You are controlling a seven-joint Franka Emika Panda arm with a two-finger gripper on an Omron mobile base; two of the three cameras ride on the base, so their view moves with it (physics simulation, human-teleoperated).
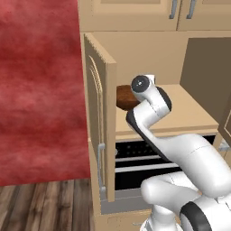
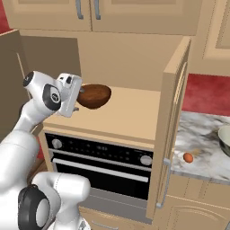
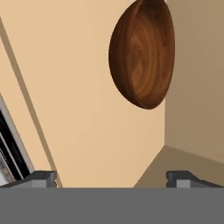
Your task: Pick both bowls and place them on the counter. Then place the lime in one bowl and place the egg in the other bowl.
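The dark brown wooden bowl point(image 2: 94, 95) stands on the tan wood shelf above the oven, and part of it shows behind my wrist point(image 1: 122, 97). My gripper point(image 2: 79, 99) hovers just left of the bowl, open and holding nothing. In the hand view the bowl point(image 3: 142, 54) lies ahead and to the right of the open fingertips point(image 3: 41, 177). The pale glossy bowl point(image 2: 226, 140) sits at the right edge of the marbled counter point(image 2: 202, 130), and the orange-brown egg point(image 2: 188, 157) lies near the counter's front. The lime is out of view.
An open cabinet door point(image 2: 173, 126) stands between the shelf and the counter, and another open door point(image 1: 100, 122) juts out on the shelf's left side. Below the shelf is the black oven point(image 2: 103, 161). Closed cabinets hang above.
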